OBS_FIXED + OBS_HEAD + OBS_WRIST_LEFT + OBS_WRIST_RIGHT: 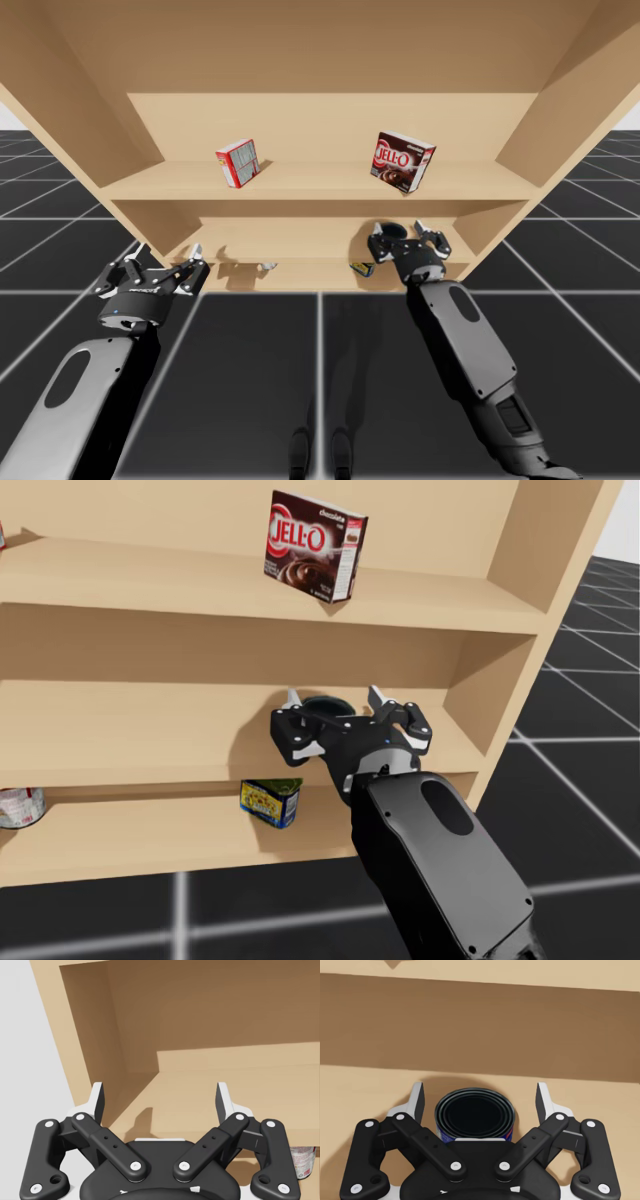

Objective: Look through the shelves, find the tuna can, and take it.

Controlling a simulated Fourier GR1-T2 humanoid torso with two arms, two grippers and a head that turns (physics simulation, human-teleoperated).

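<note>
The tuna can (475, 1119), a low dark can with a blue band, stands upright on the middle shelf (150, 730). It sits between the fingers of my right gripper (481, 1097), which is open, with a gap on each side of the can. From my head the can (325, 708) peeks out behind my right gripper (333, 702). From above, my right gripper (400, 233) is inside the middle shelf at the right. My left gripper (168, 258) is open and holds nothing, in front of the shelf's left end; my left gripper (161, 1097) faces the left corner of the shelf.
A brown box (315, 545) and a red-and-white box (238, 162) stand on the upper shelf. On the bottom shelf lie a small yellow-green can (270, 802) under my right gripper and a red-and-white can (20, 807) further left. The shelf's side walls (560, 110) close both ends.
</note>
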